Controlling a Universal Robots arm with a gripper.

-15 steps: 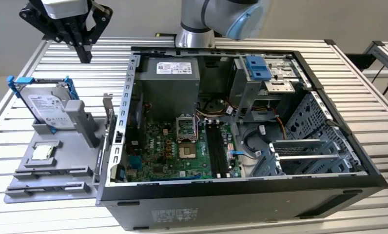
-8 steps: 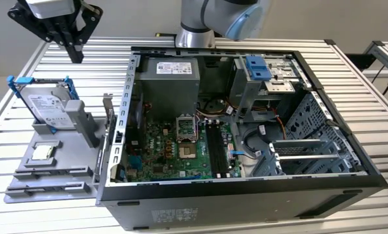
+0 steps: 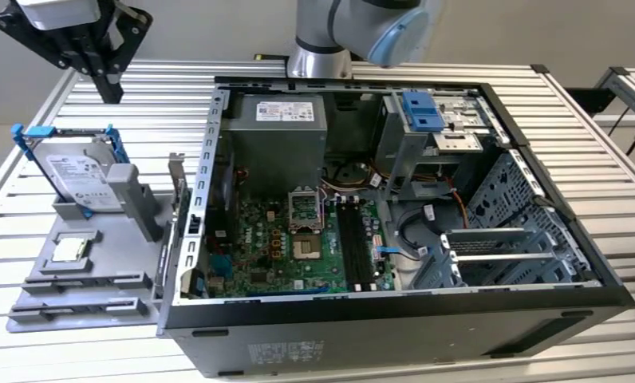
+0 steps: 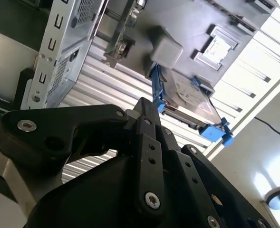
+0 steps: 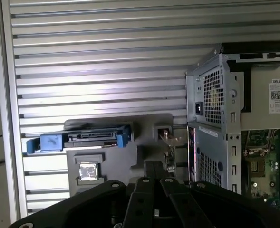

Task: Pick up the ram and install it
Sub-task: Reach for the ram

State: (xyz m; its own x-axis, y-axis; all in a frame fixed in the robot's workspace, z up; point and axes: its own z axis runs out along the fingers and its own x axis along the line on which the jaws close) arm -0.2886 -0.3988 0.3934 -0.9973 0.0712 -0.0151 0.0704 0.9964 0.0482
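We've got a big slatted aluminium table [image 3: 573, 120] in front of a plain grey wall [image 3: 200, 32], with a second table [image 3: 632, 80] off at the exterior view's right. The open PC case [image 3: 403, 335] lies on the big one, with a grey parts tray [image 3: 41, 307] just beside it. Our gripper [image 3: 112, 94] hangs high above the tray's far end, jaws together, nothing in them. Best we can tell, no ram stands in the black slots on the motherboard [image 3: 296, 263].

Slatted table [image 5: 106, 61] carries grey holder [image 5: 125, 159] just beside open computer case [image 5: 216, 95]; blue-framed hard drive [image 5: 90, 138] and square silver chip [image 5: 86, 172] seated on holder
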